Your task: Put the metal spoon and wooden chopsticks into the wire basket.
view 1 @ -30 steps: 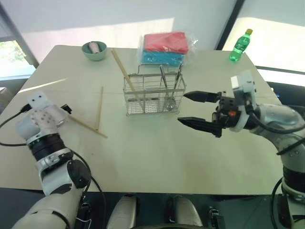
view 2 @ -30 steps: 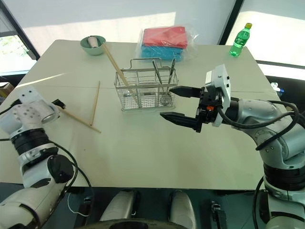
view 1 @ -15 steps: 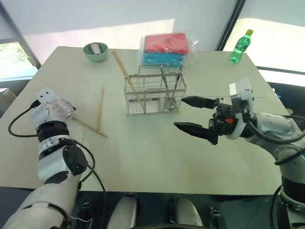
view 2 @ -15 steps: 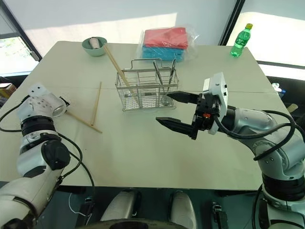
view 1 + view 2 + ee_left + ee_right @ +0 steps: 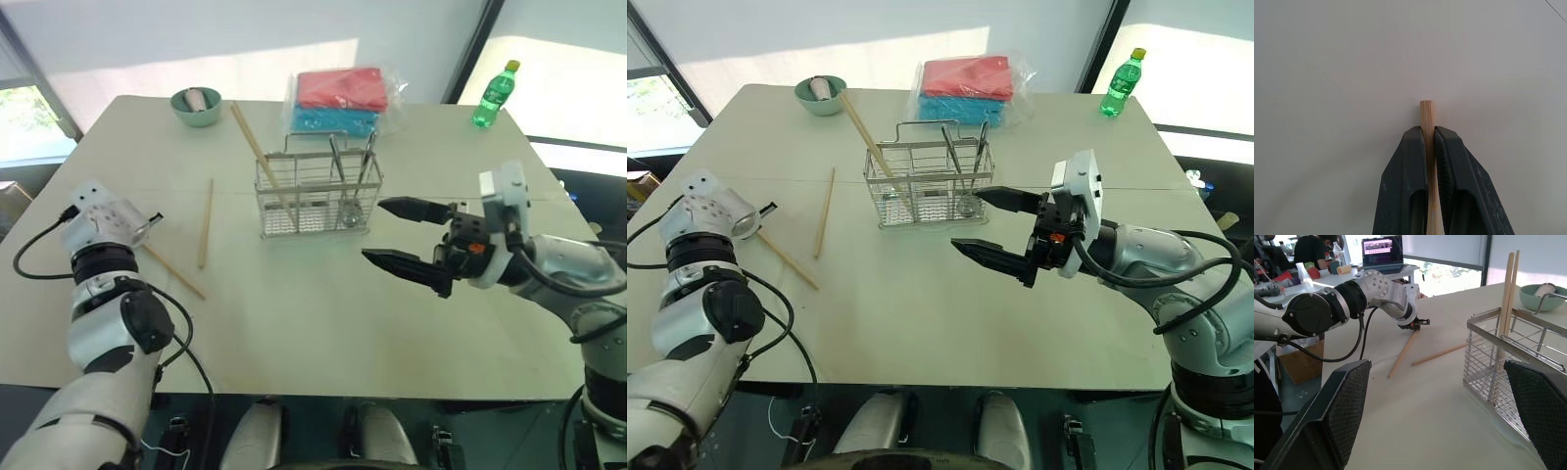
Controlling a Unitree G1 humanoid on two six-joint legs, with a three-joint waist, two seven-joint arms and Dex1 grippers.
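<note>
While the left gripper (image 5: 1430, 134) pinches one wooden chopstick (image 5: 1427, 147) between its fingers, another lies nearer the wire basket (image 5: 313, 196). Right gripper (image 5: 392, 235) fingers stand spread beside that basket.

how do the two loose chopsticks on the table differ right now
The nearer chopstick has its end clamped in the shut left claw; the farther chopstick lies free, touched by nothing. The gripped one runs diagonally from the claw toward the table's near side; the free one points roughly at the green bowl. Both are plain pale wood, alike in look, and both are outside the wire basket.
</note>
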